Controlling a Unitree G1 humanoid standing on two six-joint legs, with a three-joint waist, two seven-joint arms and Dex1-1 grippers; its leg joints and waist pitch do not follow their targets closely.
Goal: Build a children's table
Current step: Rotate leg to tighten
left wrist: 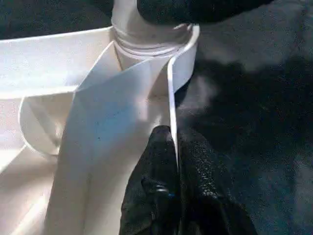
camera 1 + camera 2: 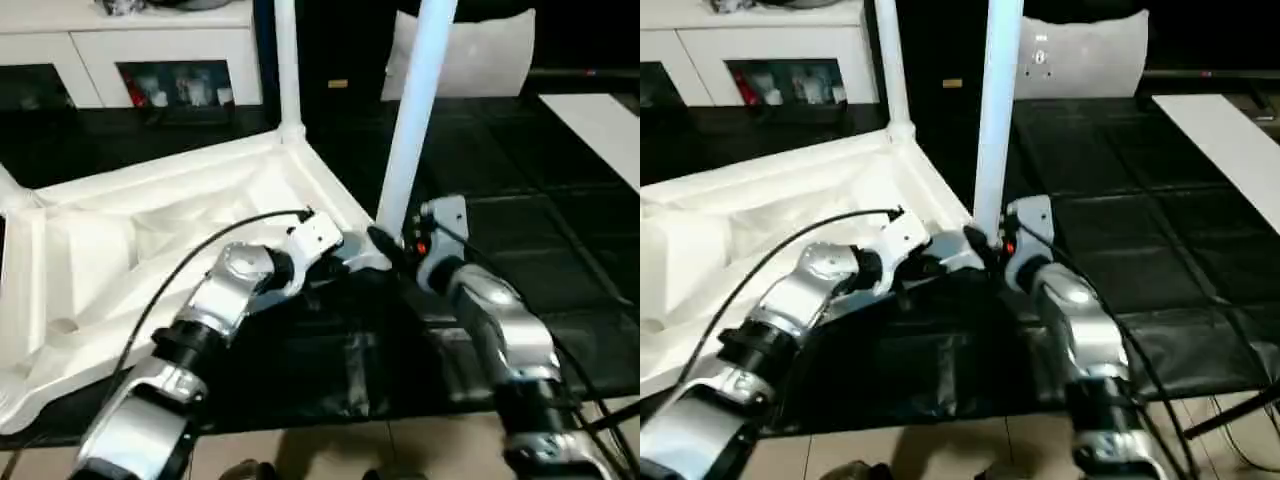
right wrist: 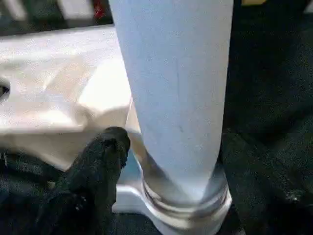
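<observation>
Left gripper [image 1: 171, 161] pinched tight on thin side wall of table top [image 2: 150, 250], near corner. Right gripper [image 3: 171, 161] has fingers apart, one each side of leg [image 2: 410, 120], low down by its collar (not squeezing, as far as seen). Leg stands up straight in corner socket. Second leg [image 2: 288, 60] stands at far corner. Table top lies upside down on black floor mat [image 2: 560, 260].

White cabinet [image 2: 150, 45] (glass-fronted), white cushion [image 2: 480, 55], black floor mats [image 2: 560, 240].

Black floor mats [image 2: 560, 250], white cabinet [image 2: 150, 45] behind, pale floor strip [image 2: 400, 450] in front.
</observation>
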